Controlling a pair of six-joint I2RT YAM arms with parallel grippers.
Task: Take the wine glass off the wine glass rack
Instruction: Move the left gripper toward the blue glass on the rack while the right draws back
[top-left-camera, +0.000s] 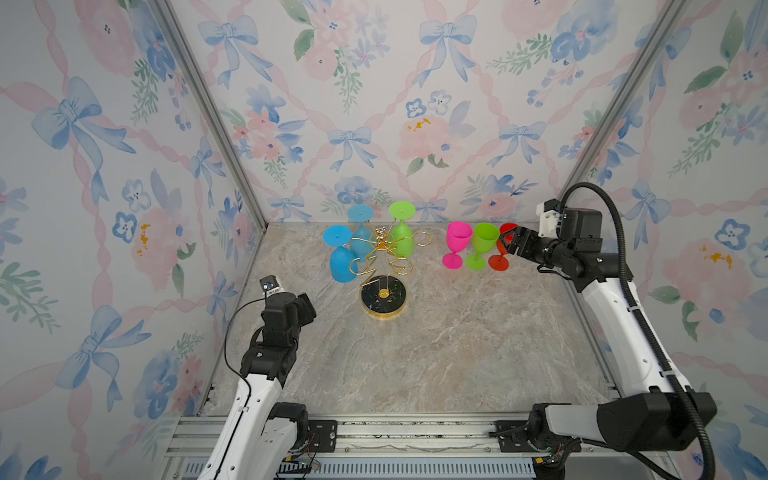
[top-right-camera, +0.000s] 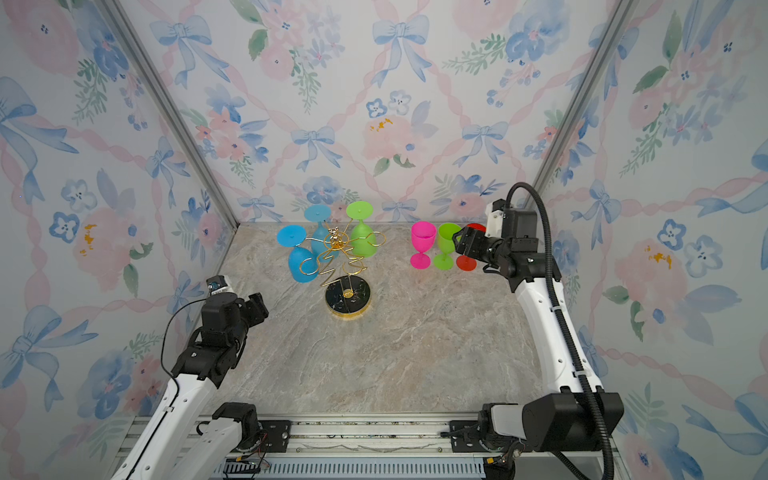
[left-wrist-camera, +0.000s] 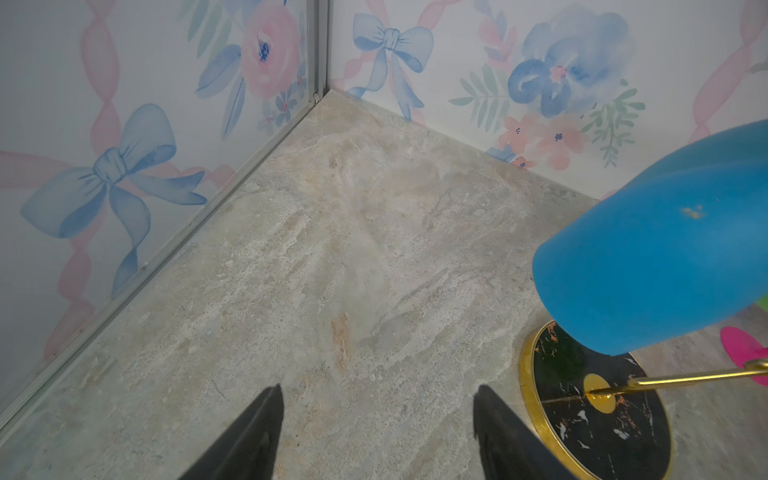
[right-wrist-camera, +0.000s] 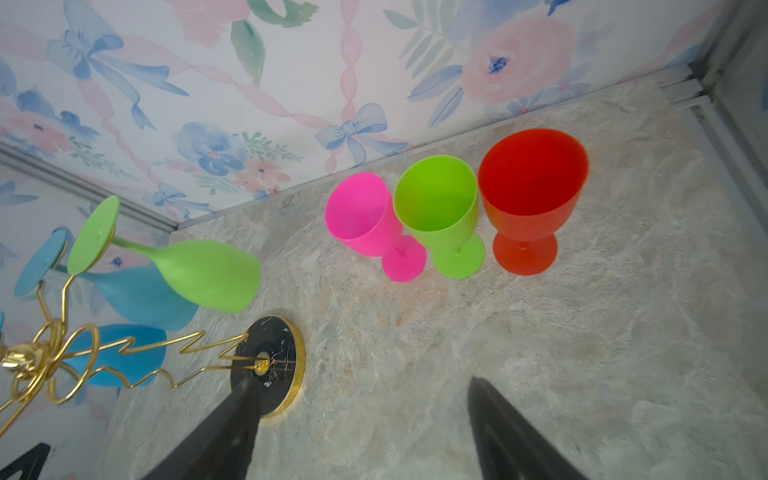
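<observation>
The wine glass rack (top-left-camera: 388, 243) is a gold wire stand on a round black gold-rimmed base (top-left-camera: 383, 297), seen in both top views. Upside down on its arms hang two blue wine glasses (top-left-camera: 343, 264) (top-left-camera: 360, 241) and a green one (top-left-camera: 402, 240). My right gripper (top-left-camera: 508, 240) hovers open by the red glass (top-left-camera: 498, 262), holding nothing; in the right wrist view its fingers (right-wrist-camera: 490, 415) are wide apart, short of the glasses. My left gripper (top-left-camera: 306, 307) is open and empty, low on the left of the rack, with the near blue glass (left-wrist-camera: 648, 257) close beside it.
Three glasses stand upright in a row at the back right: pink (right-wrist-camera: 365, 216), green (right-wrist-camera: 438, 203) and red (right-wrist-camera: 532, 183). Flowered walls close in the back and both sides. The marble tabletop (top-left-camera: 436, 353) stretches towards the front rail.
</observation>
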